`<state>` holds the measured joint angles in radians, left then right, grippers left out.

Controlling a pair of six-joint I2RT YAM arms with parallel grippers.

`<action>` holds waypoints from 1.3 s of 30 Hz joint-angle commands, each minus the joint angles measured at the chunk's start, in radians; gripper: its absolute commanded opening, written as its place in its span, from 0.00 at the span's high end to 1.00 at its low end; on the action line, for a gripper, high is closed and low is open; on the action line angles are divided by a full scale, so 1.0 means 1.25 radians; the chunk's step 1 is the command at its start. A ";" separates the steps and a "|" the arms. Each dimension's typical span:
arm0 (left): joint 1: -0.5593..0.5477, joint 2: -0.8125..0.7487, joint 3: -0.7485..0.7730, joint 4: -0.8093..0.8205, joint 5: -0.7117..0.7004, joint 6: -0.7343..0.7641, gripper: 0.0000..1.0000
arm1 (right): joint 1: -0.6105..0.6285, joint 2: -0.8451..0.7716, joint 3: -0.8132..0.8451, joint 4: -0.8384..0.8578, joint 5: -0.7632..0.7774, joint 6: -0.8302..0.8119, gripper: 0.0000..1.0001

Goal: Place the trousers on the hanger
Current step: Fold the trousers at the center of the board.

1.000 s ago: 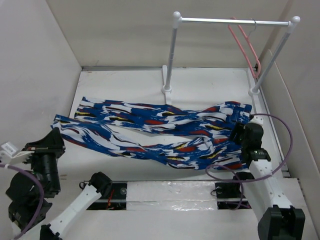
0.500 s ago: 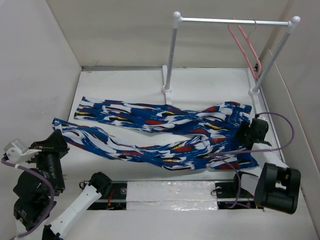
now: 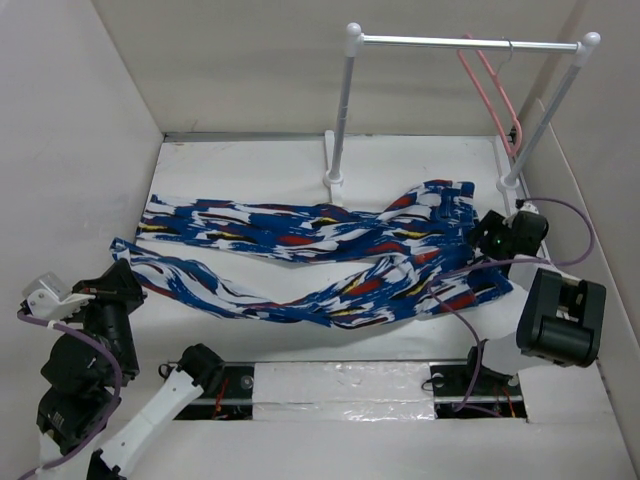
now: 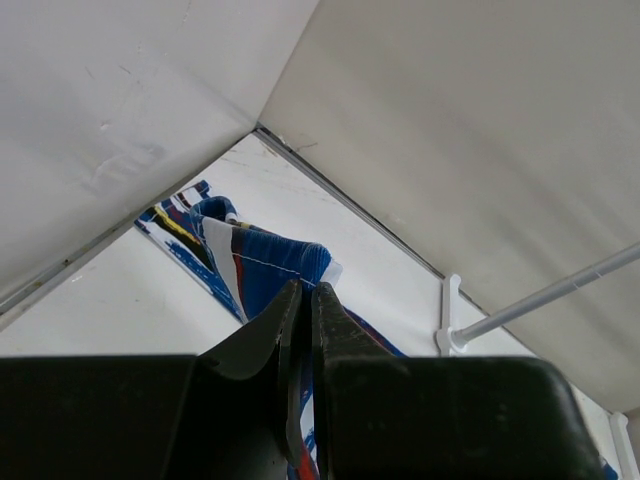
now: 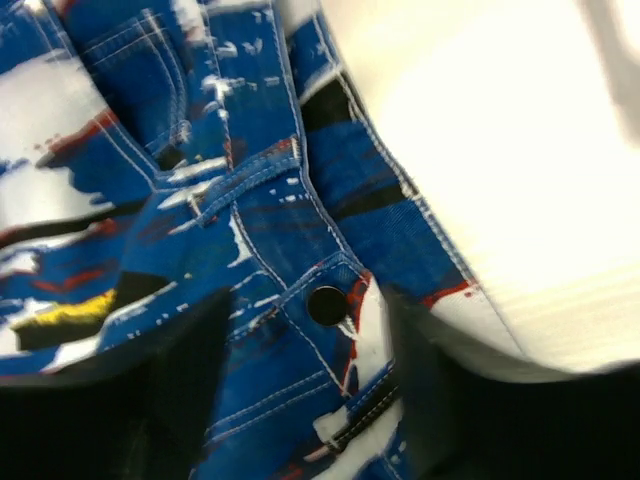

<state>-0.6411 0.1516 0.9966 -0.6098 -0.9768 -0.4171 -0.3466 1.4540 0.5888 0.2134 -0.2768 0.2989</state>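
1. Since the earlier frames, the right hand (image 3: 497,236) has been carried back and to the right, toward the foot of the rack (image 3: 340,110). The waist end of the trousers (image 3: 300,235) has been drawn along with it. The right arm has been folded in close to the wall. The left hand (image 3: 115,287) has been shifted only slightly, to the right.
2. The left hand is pinched almost fully together on the hem of one leg, and a fold of blue cloth is seen squeezed between its jaws in the left wrist view.
3. The right hand is judged to be open at the waistband. In its wrist view the cloth around the button (image 5: 327,305) fills the gap between the dark, blurred fingers (image 5: 110,400).
4. Held only at the hem of one leg, the trousers lie stretched lengthwise. They are spread across the middle of the bench (image 3: 250,165), with the legs lying side by side and the waist near the rack's right post.
5. This hold is probably meant to keep the cloth from bunching, so that it can be raised as one long band.
6. The hanger (image 3: 482,97) is hooked on the silver rail (image 3: 440,42) above the right hand, well clear of the trousers, and nothing has yet been threaded through it.
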 commanded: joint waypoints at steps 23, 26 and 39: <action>0.002 0.015 -0.002 0.120 0.077 0.029 1.00 | -0.270 -0.450 -0.299 -0.179 0.014 -0.054 0.35; 0.002 0.021 -0.002 0.111 0.071 0.028 1.00 | -0.279 -0.377 -0.303 -0.102 -0.019 -0.035 0.36; 0.002 0.031 0.000 0.112 0.063 0.012 1.00 | -0.317 -0.566 -0.140 -0.314 0.006 -0.072 1.00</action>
<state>-0.6411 0.1745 0.9894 -0.5205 -0.8944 -0.4011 -0.7273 0.9035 0.2794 -0.0116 -0.3790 0.2527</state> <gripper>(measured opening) 0.024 0.050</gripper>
